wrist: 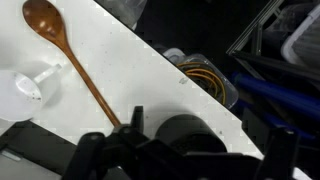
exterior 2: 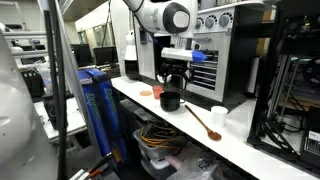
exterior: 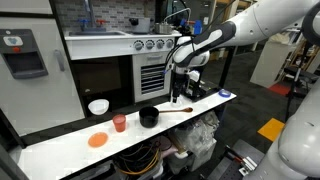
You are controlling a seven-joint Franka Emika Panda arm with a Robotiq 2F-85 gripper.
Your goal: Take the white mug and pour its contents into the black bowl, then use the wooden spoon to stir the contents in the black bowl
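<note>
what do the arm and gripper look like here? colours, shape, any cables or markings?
Arm: glossy white, rounded tubular links with darker parts at the joints. Gripper: black, blocky body with dark fingers, and equally dark in the wrist view. Any markings are too small to read, and thin black cabling is visible along the arm.
</note>
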